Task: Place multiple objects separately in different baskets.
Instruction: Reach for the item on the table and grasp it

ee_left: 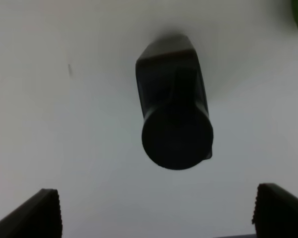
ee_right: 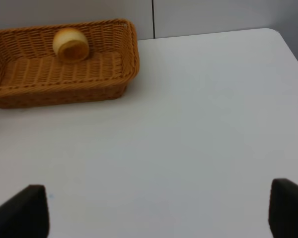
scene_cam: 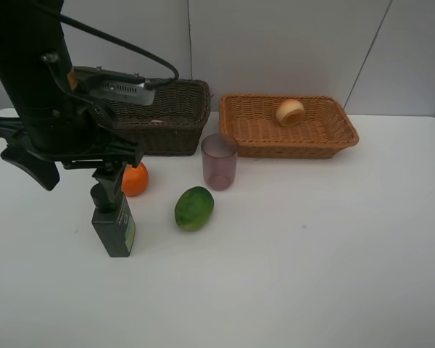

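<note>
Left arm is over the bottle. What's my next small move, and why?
Probably lower the left gripper straight down around the bottle. Its jaws are open, and the bottle stands upright on the table, roughly between them and not yet gripped.

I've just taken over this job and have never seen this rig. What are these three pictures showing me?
This is a two-armed robot at a white table. The wide picture comes from a camera mounted high, the other two from a camera on each wrist. The left gripper is open above the upright dark green pump bottle, holding nothing. The right gripper is open over bare table, also empty. On the table are a mauve cup, a tangerine and a green fruit. Behind them stand a dark basket and a tan basket with a bread roll in it.
</note>
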Robot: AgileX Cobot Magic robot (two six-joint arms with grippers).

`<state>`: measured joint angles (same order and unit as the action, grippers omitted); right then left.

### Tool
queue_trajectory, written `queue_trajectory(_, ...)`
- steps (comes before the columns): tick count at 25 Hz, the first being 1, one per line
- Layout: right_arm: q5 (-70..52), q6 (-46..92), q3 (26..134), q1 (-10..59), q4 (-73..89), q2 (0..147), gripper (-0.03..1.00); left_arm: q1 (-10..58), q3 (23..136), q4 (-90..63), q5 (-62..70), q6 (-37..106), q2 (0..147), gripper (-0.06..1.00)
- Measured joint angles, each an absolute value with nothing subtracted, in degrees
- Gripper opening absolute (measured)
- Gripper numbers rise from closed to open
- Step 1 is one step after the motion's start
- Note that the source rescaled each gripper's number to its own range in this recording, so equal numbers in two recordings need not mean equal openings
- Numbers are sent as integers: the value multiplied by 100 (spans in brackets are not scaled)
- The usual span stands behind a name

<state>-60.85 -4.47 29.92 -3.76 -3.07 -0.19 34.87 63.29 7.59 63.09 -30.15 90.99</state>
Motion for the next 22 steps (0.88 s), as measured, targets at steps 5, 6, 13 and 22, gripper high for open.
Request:
queue_trajectory(5, -6085, -447, 2992, -376, -307, -19, 95, 3487, 6151, 759, 6107, -3028, 9099, 100)
queue_trajectory(6, -6085, -447, 2992, -376, -307, -19, 95, 3487, 6130, 759, 6055, -3028, 9121, 100)
queue_trajectory(13, -6085, -447, 2992, -376, -307, -19, 95, 3487, 6118, 741, 5892, -3159, 9644, 100)
queue_trajectory(22, -6085, -447, 2992, -376, -307, -19, 95, 3487, 6118, 711, 5535, -3220, 10029, 100)
